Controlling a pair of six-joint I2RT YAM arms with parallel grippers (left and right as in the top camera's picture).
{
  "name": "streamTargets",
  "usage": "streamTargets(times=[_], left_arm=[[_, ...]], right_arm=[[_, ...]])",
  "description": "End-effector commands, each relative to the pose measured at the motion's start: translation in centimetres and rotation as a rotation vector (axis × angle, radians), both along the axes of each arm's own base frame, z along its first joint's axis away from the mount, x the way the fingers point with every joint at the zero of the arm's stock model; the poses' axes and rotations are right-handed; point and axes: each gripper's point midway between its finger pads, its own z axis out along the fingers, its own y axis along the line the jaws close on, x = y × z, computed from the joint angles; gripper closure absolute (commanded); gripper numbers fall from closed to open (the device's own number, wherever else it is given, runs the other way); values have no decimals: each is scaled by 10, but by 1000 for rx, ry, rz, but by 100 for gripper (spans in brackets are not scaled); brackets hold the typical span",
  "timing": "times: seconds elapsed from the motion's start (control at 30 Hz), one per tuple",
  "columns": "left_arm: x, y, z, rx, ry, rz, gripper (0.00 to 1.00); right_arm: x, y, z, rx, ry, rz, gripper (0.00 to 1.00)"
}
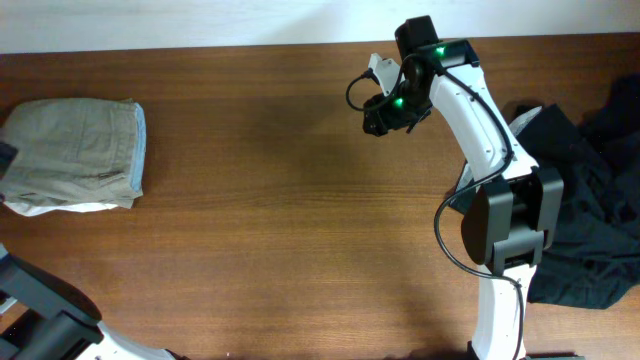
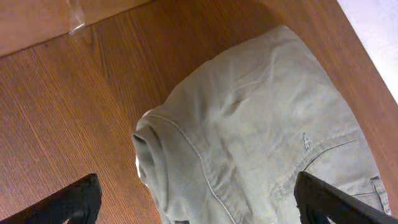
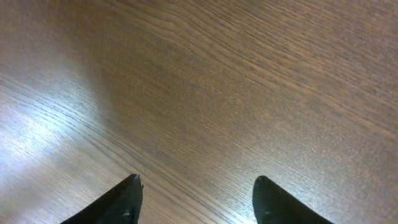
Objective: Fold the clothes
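A folded khaki garment [image 1: 75, 155] lies at the table's left edge, on top of a light blue and white piece. It partly fills the left wrist view [image 2: 261, 124]. My left gripper [image 2: 196, 199] is open above it, fingers wide apart and holding nothing; only the arm's base shows at the bottom left of the overhead view. My right gripper [image 1: 383, 112] hovers over bare wood at the back centre of the table. In the right wrist view its fingers [image 3: 196, 186] are open and empty above the wood. A heap of dark clothes [image 1: 590, 200] lies at the right edge.
The brown wooden table [image 1: 280, 220] spans the view. The right arm's white links and black base [image 1: 505, 220] stand next to the dark heap. A small clear object [image 2: 76, 18] lies on the wood near the khaki garment.
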Motion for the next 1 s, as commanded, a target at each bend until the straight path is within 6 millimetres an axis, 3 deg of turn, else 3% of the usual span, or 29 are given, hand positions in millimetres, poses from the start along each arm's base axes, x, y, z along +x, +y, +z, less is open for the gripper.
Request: streamTargets(times=[0.0,0.1,0.13,0.17,0.2,0.27,0.33,0.37,0.43,0.5,0.53,0.57,0.6,0.63,0.67,0.7,0.73,0.77,0.8,0.83,0.87,0.9,0.93,0.97], left_arm=[[-3,8,13,76,19,4,1],[17,5,29,141,-42,-140,1],[21,3,31,150,-48,-178,24],[19,2,29,151,-34,-182,85],[13,5,20,143,5,-161,99],[-4,9,-24,87,151,-118,99],[-32,11,-93,-18,345,-77,99],[-45,10,-123,-85,403,-66,90],[-48,16,-120,-76,402,-50,62],[-29,15,-92,-67,302,-82,60],[-6,8,-59,-64,180,-140,56],[24,-11,-19,-24,76,-242,52],[42,-28,6,44,57,-325,50],[63,-63,34,116,43,-421,49],[77,-98,47,129,29,-492,47],[98,-158,50,121,31,-618,43],[116,-220,45,110,41,-747,37],[131,-294,42,116,39,-906,25],[138,-344,39,121,29,-1005,19],[141,-402,32,136,26,-1133,7],[131,-466,12,171,75,-1330,1],[115,-487,-3,180,153,-1400,1],[99,-488,-10,155,223,-1397,1],[88,-475,-14,114,280,-1359,1]], right_arm=[[3,-1,-2,1,6,-21,38],[4,-4,-2,1,7,-27,38],[4,-4,-2,1,7,-27,38],[4,-4,-2,2,7,-27,38],[3,-4,-2,2,10,-34,38],[2,-4,-2,2,19,-41,38],[-4,-6,-4,-4,45,-41,38],[-6,-6,-4,-6,55,-41,38],[-6,-6,-4,-6,55,-41,38],[-6,-6,-4,-6,55,-41,38],[-6,-6,-4,-5,52,-41,38],[-4,-6,-4,-3,44,-42,39],[-2,-5,-3,-1,34,-42,39],[0,-5,-3,2,30,-48,38],[1,-5,-2,3,27,-52,38],[2,-4,-2,7,22,-51,29],[3,-1,-1,25,20,-47,5],[3,8,3,80,19,-33,1],[7,11,5,99,5,-37,1],[23,3,9,110,-18,-145,1],[42,-23,17,143,-20,-333,1],[49,-60,29,207,3,-452,1],[45,-90,35,231,34,-510,1],[35,-123,38,223,68,-571,1]])
